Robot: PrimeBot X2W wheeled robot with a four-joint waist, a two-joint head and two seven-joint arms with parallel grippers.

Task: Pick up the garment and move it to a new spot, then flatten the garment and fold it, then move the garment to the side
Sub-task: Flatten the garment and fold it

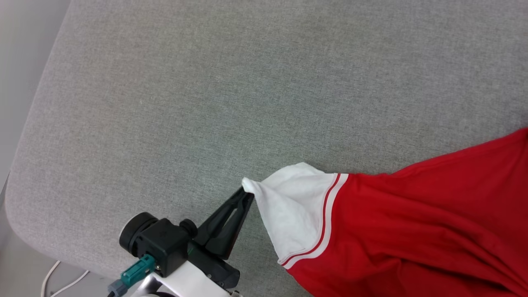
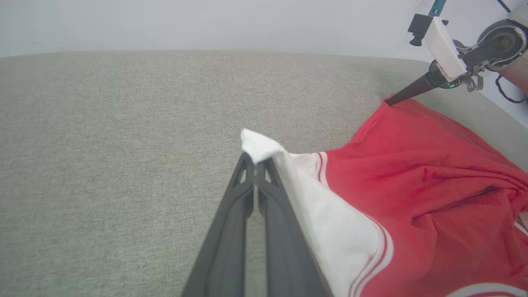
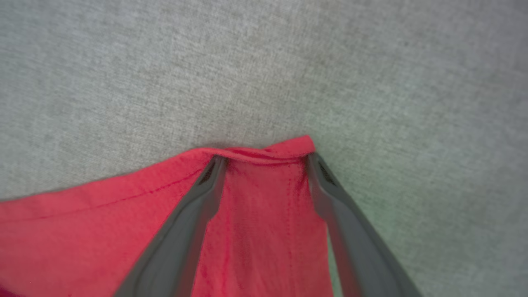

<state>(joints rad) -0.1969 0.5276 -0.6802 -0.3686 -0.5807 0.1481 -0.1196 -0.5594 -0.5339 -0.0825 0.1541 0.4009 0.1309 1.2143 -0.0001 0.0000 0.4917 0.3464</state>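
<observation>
The garment (image 1: 412, 222) is a red shirt with a white sleeve (image 1: 288, 210) and red-white trim, lying rumpled at the right of the grey surface. My left gripper (image 1: 246, 193) is shut on the sleeve's tip, pulling it to a point; the left wrist view shows the same pinch, left gripper (image 2: 255, 160) on the white sleeve (image 2: 330, 214). My right gripper (image 3: 264, 160) is open, its fingertips (image 3: 215, 163) straddling a folded red hem corner (image 3: 268, 152) that lies between the jaws. From the left wrist, the right gripper (image 2: 390, 102) touches the far edge of the garment (image 2: 433, 173).
The grey fabric surface (image 1: 206, 103) stretches wide and bare to the left and back. Its rounded front-left edge (image 1: 16, 214) drops to a floor with white cables (image 1: 62, 280). A pale wall (image 2: 206, 24) stands behind the surface.
</observation>
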